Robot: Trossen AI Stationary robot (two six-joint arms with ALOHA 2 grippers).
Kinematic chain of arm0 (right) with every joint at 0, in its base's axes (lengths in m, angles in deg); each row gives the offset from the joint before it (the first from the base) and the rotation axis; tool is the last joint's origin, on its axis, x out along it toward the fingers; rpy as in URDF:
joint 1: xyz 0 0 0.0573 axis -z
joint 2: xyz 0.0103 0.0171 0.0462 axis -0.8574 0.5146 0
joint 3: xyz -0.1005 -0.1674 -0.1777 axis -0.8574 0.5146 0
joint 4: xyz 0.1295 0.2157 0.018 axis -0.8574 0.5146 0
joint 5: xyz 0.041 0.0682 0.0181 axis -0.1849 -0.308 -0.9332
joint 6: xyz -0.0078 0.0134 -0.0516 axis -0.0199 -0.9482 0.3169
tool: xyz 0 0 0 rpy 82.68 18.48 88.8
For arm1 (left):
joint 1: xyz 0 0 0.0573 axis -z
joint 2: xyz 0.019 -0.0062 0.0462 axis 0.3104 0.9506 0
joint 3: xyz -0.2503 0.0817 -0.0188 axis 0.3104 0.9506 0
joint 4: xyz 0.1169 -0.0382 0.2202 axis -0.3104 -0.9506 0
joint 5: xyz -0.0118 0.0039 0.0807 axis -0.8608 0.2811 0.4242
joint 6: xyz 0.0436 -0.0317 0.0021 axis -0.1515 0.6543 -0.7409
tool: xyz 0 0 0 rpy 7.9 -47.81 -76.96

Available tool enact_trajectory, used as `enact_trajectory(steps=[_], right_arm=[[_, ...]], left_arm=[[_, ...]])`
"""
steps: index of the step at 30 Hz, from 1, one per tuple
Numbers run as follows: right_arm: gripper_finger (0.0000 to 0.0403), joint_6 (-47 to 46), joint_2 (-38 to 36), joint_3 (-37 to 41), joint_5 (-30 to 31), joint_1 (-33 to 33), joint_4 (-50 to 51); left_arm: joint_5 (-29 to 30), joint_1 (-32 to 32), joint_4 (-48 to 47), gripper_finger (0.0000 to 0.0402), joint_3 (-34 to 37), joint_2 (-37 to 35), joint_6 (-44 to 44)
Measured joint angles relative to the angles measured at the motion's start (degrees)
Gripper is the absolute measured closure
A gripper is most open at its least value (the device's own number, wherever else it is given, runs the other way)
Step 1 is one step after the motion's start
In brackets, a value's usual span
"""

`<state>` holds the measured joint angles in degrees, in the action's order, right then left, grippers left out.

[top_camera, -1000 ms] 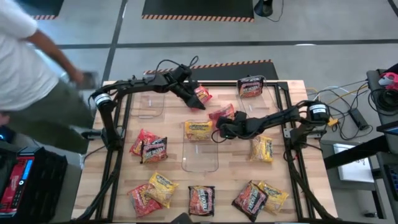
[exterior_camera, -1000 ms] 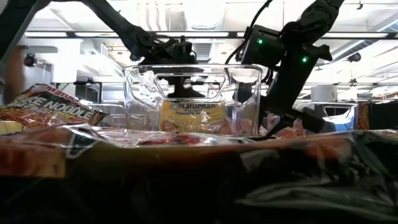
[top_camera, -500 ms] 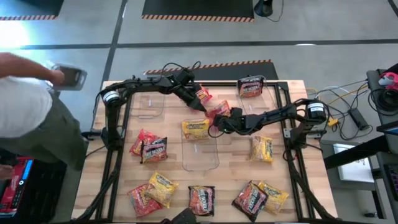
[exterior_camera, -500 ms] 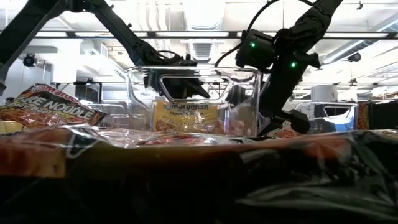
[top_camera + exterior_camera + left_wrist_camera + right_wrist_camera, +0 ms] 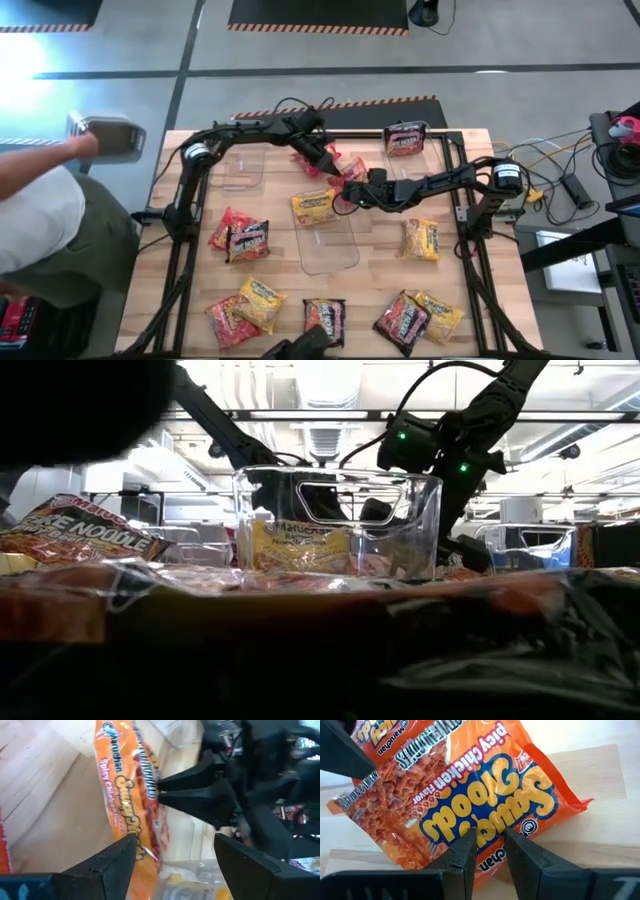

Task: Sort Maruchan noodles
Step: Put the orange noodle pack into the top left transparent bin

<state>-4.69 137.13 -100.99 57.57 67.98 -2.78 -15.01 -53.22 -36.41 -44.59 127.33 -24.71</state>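
Since a second ago, the clear bin (image 5: 330, 245) at the table's middle has been nudged rightward, and both arms have been drawn closer together over the orange packet (image 5: 345, 170) behind it; the person at the left edge, holding a grey tray-like container (image 5: 108, 138), has also shifted. At the far left of the table, a red and a dark packet (image 5: 240, 238) are seen lying side by side, with a red-and-yellow pair (image 5: 245, 305) nearer the front edge. Another clear bin (image 5: 240, 168) sits empty at the back left. The left gripper (image 5: 328, 163) is spread wide and nothing is held by it; its fingers are poised either side of the orange packet. A yellow packet (image 5: 315, 207) lies at the middle bin's back end, whether inside or just behind cannot be told. The right gripper (image 5: 487, 847) is narrowed onto the orange packet's edge, which appears pinched between its fingers. Farther right, a dark packet (image 5: 404, 139) rests in a bin at the back, a yellow one (image 5: 422, 240) lies loose, and more (image 5: 415, 318) wait at the front. Sorting is judged barely begun: most packets remain scattered.
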Motion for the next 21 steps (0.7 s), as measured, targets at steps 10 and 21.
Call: enact_trajectory(steps=[10, 21], right_arm=[[0.031, 4.19, 0.02, 0.0, 0.02, 0.0, -0.61], [0.031, 9.67, 0.0, 0.0, 0.07, 0.0, -1.36]], left_arm=[[6.18, 0.05, -18.82, 0.0162, -12.51, 4.23, -9.95], [6.03, -0.8, -34.21, 0.0162, -20.51, 8.68, -20.61]])
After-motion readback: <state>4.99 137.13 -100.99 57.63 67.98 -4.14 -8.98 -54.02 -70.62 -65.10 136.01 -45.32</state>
